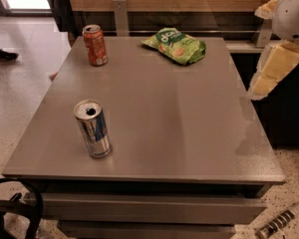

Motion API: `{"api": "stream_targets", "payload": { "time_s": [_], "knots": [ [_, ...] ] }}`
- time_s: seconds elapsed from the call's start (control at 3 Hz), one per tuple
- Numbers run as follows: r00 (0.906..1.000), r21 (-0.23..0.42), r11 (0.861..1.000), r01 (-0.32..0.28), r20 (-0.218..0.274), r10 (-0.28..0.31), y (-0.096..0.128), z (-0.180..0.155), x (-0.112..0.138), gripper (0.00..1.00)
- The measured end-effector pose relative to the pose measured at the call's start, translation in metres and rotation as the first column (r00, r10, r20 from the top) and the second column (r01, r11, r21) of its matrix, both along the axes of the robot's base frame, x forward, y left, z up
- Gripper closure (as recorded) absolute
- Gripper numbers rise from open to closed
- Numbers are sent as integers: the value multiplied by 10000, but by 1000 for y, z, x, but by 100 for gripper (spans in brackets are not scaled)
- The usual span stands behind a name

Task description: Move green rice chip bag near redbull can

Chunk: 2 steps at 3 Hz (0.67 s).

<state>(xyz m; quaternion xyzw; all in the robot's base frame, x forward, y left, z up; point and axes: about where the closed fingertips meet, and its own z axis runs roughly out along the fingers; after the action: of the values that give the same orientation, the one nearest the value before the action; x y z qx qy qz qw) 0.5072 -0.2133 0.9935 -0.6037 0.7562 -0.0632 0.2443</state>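
Green rice chip bag (175, 46) lies flat at table's (189, 133) 1 o'clock, long axis 10-to-4, logo end toward 10. Redbull can (92, 128) upright at 8 o'clock, well apart. Gripper (271, 71) at 3 o'clock, beyond table edge, partly cut off by frame; its spread cannot be told.

The green rice chip bag (175, 45) is lying flat at the desk's (189, 128) far edge. The redbull can (92, 128) is standing upright at near left, well apart. The end effector (271, 69) is hovering beyond the right edge.

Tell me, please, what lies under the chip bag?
The chip bag lies on the grey table near its far edge; anything beneath it is covered. The gripper hangs beyond the table's right edge.
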Motion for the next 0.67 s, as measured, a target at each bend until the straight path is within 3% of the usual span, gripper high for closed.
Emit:
{"api": "stream_targets", "payload": {
  "time_s": [0.33, 0.67],
  "knots": [
    [9933, 1441, 9895, -147, 1157, -21, 10, -6, 53, 0],
    [9757, 3075, 9506, -415, 2176, -277, 19, -11, 111, 0]
  ]
}}
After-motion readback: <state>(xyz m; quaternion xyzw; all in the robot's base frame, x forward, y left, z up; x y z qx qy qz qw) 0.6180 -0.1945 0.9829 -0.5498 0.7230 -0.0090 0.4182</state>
